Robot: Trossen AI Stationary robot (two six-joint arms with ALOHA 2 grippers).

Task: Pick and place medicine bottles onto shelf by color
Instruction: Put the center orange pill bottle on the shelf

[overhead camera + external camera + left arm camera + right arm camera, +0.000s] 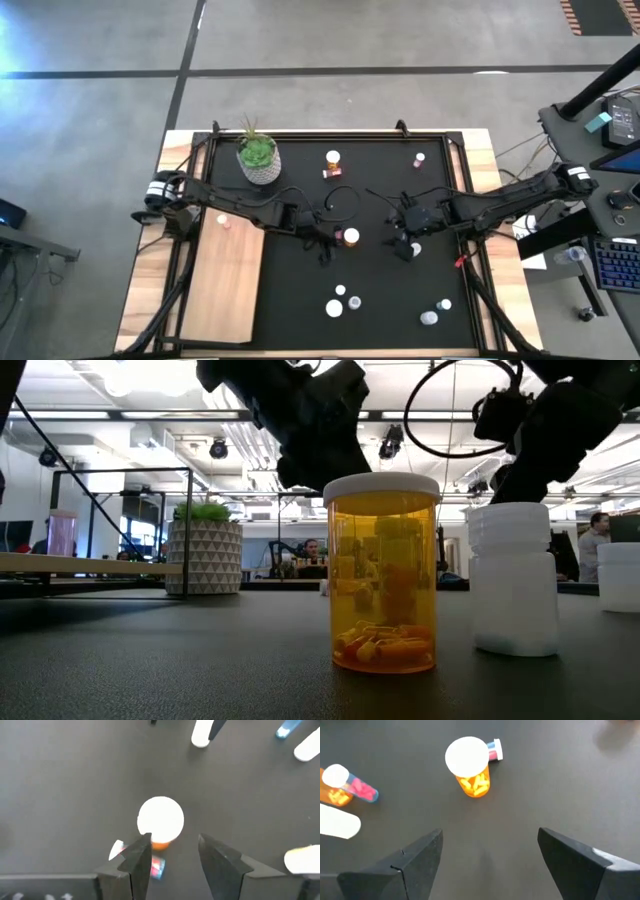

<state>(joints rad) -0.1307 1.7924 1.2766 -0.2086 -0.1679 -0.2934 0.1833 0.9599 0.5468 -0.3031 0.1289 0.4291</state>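
An orange medicine bottle (350,237) with a white cap (160,818) stands upright mid-mat, a small pink-and-blue bottle (157,868) lying beside it. My left gripper (172,855) is open just above and short of the orange bottle, its fingers (137,860) to either side with nothing between them. My right gripper (487,855) hangs wide open right of centre (400,243), facing the same orange bottle (470,767), empty. The shelf (225,280) lies flat along the mat's left side, a tiny pink bottle (223,220) at its far end.
A speckled plant pot (258,160) stands far left on the mat. Another orange bottle (333,158) and a pink one (420,158) are near the far edge. A white bottle (415,249) sits under my right arm. Several bottles (340,300) cluster near the front edge.
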